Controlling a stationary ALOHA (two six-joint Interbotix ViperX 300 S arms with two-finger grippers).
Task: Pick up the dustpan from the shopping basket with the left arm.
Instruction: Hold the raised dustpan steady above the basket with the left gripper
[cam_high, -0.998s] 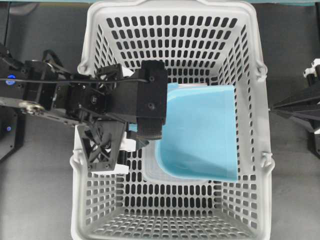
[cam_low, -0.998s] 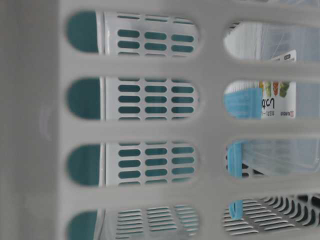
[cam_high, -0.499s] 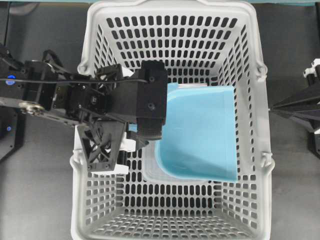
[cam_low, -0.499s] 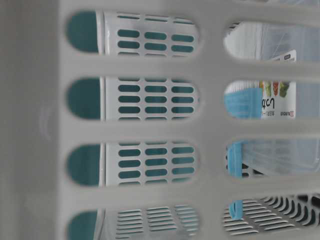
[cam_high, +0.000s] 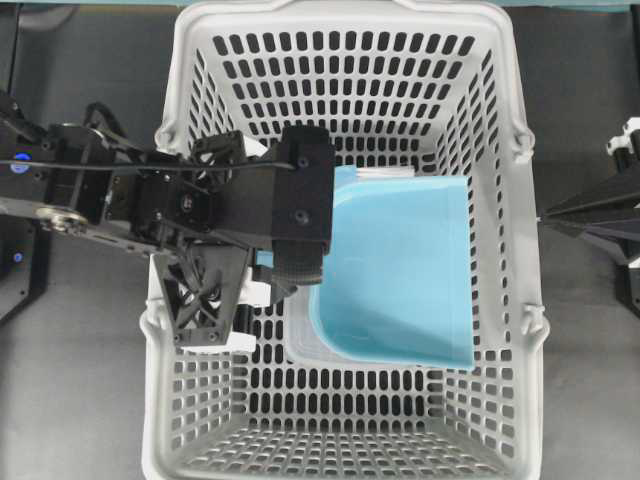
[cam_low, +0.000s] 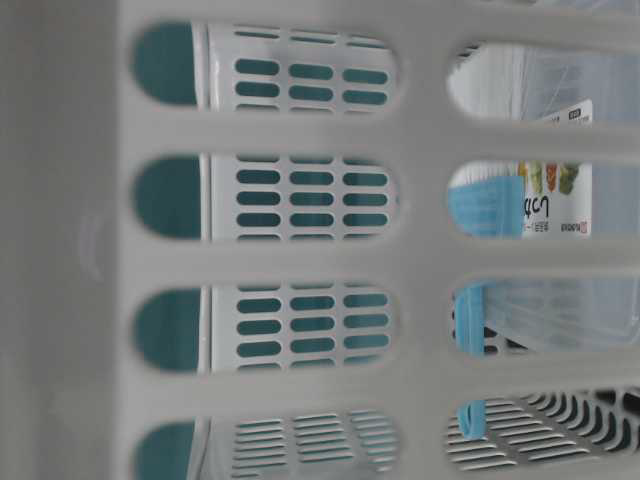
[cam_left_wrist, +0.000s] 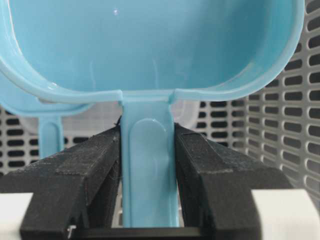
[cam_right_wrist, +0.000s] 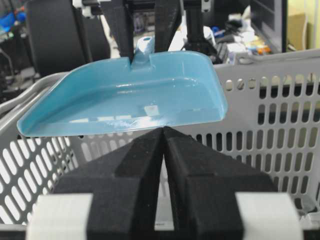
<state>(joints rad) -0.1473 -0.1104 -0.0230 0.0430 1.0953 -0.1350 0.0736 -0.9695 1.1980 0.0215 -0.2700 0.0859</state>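
Left wrist: left gripper (cam_left_wrist: 148, 165) clamps dustpan (cam_left_wrist: 150, 45) handle; overhead hides this.

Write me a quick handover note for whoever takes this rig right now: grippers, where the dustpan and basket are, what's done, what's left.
Left gripper: shut on the dustpan, fingers clamped on either side of its handle.
Right gripper: shut, holding nothing, parked outside the basket at its right side.
Dustpan: held roughly level above the basket rim in the right wrist view, over the basket's middle. A clear plastic container lies beneath it in the basket.
Done: handle gripped, dustpan raised.
Left: little or nothing, perhaps carrying it clear of the basket.
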